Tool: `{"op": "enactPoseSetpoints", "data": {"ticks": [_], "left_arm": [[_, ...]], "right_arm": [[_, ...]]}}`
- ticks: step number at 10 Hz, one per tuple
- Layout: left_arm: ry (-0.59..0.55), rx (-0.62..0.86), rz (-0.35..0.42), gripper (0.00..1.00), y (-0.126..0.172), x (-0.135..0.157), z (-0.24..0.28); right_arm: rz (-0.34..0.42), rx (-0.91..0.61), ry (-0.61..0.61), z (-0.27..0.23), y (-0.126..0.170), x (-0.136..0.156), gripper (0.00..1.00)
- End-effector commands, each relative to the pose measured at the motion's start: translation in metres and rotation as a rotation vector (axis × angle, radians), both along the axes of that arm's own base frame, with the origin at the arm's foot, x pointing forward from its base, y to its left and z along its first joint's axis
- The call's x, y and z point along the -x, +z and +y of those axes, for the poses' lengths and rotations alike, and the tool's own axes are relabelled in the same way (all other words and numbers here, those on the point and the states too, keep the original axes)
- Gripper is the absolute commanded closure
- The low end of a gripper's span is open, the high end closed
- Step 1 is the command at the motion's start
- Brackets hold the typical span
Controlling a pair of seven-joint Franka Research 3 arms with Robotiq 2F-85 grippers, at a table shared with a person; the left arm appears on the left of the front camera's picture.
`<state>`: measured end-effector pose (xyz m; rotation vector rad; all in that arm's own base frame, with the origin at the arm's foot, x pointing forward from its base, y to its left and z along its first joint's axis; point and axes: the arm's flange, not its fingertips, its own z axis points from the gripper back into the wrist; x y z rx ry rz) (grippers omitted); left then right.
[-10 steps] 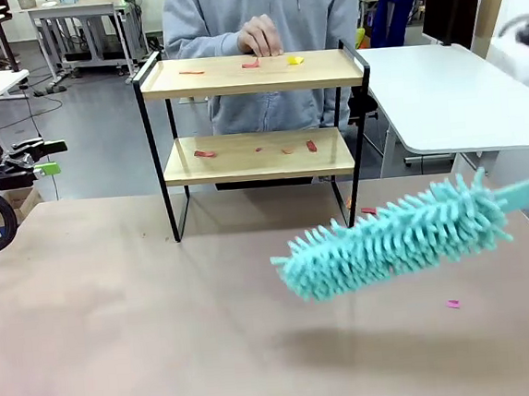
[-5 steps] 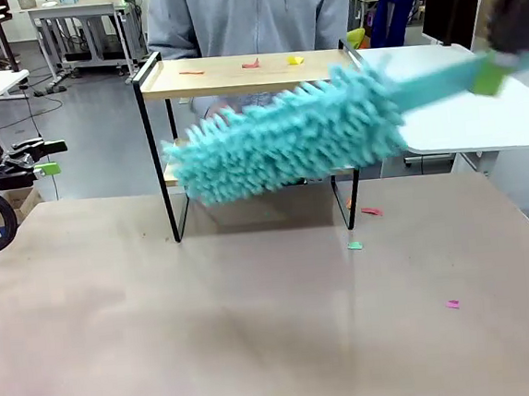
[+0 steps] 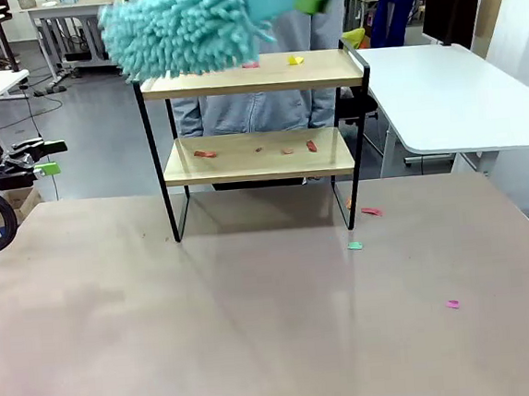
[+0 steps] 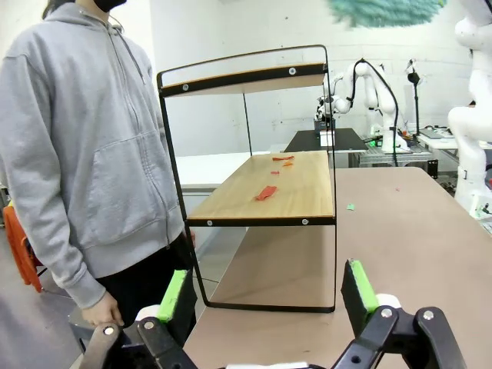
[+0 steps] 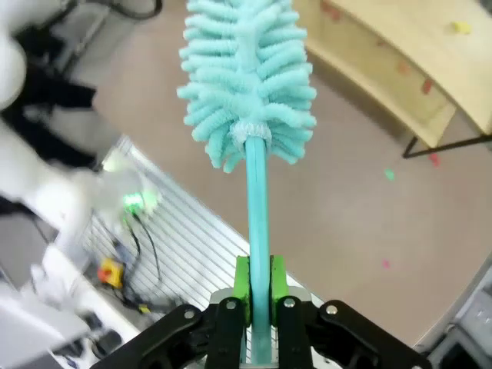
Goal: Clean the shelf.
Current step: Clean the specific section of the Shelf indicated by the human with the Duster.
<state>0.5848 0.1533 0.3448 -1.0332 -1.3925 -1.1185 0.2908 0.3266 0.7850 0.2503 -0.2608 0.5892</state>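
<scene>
Clamping the duster handle (image 5: 257, 200), my right end effector (image 5: 259, 280) holds the head high over the table, in front of the bench-top shelf, axis along it; left end effector (image 4: 267, 290) stands open, empty.

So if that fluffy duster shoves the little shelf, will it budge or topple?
Probably fairly light: the shelf is just two thin wooden boards in a thin black frame, so a firm push would likely slide it. A shove high up, at the top board, might tip it instead. The duster has soft fronds that probably bend first.
</scene>
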Motion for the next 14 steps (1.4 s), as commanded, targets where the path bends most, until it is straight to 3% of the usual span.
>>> {"op": "enactPoseSetpoints", "data": {"ticks": [1,2,3,8,10,14], "left_arm": [[0.003,-0.004,-0.012,0.0,0.003,0.001,-0.001],[0.003,-0.004,-0.012,0.0,0.003,0.001,-0.001],[0.003,-0.004,-0.012,0.0,0.003,0.001,-0.001],[0.003,-0.004,-0.012,0.0,0.003,0.001,-0.001],[0.003,-0.004,-0.012,0.0,0.003,0.001,-0.001],[0.003,-0.004,-0.012,0.0,0.003,0.001,-0.001]], "right_arm": [[-0.015,-0.107,-0.183,0.028,0.001,-0.028,0.87],[0.005,-0.176,-0.196,0.028,-0.001,-0.036,0.87],[0.011,-0.057,-0.095,0.012,-0.005,-0.023,0.87],[0.032,-0.064,-0.118,0.019,-0.008,-0.024,0.87],[-0.041,-0.036,-0.283,0.077,0.004,-0.048,0.87],[-0.08,-0.042,-0.572,0.152,-0.008,-0.068,0.87]]}}
